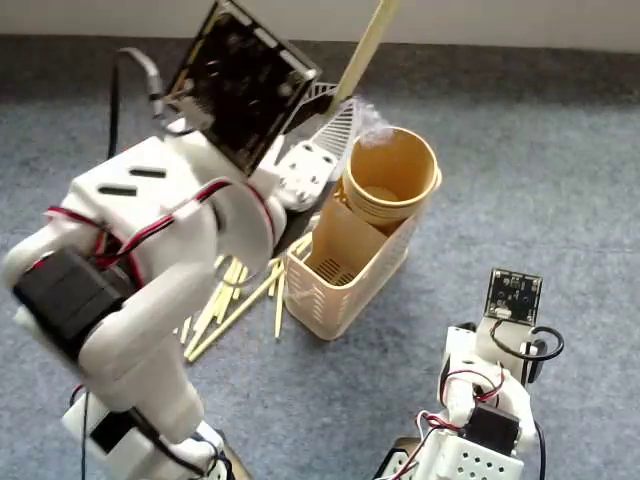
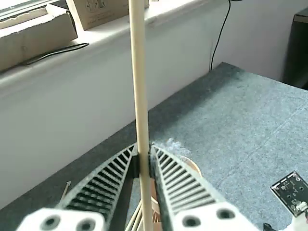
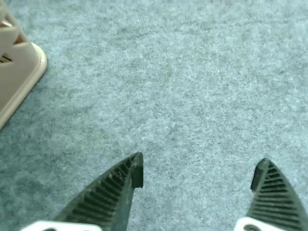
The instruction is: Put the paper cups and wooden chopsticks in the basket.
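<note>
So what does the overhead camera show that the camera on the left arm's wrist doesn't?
The high view lays out the basket with paper cups stacked inside it, and loose chopsticks lying on the table beside it. The left wrist view adds the room behind: a pale wall and a ledge with cardboard boxes and a cable. Both show the left end effector shut on one chopstick, above the grey table.

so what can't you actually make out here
Held chopstick: upper end cut off by the top edge, in the left wrist and high views.
Loose chopsticks: count unclear, since the left arm covers part of the pile in the high view.
Paper cups: nested in the basket, number unclear.
</note>
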Controlling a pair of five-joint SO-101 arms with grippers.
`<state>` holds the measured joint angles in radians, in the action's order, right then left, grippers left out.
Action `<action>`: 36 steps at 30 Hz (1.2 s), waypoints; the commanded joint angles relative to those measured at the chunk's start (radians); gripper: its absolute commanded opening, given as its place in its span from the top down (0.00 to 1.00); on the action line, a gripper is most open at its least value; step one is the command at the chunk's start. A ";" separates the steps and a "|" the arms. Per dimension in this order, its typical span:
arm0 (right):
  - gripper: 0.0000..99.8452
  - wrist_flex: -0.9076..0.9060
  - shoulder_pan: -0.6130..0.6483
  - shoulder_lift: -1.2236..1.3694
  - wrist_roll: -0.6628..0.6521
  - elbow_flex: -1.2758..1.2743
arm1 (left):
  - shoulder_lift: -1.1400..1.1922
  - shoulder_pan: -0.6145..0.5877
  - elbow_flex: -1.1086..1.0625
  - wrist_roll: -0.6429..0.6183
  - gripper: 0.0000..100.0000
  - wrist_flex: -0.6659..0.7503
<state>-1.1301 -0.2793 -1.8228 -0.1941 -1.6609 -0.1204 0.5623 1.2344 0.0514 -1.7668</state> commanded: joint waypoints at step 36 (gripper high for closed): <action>0.65 0.022 -0.007 -0.008 -0.011 -0.074 | -0.582 0.050 -1.472 0.038 1.00 1.008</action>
<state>-1.1301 -0.2793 -1.8228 -0.1941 -1.6609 -0.7281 0.6038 -0.2401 0.0990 -0.7879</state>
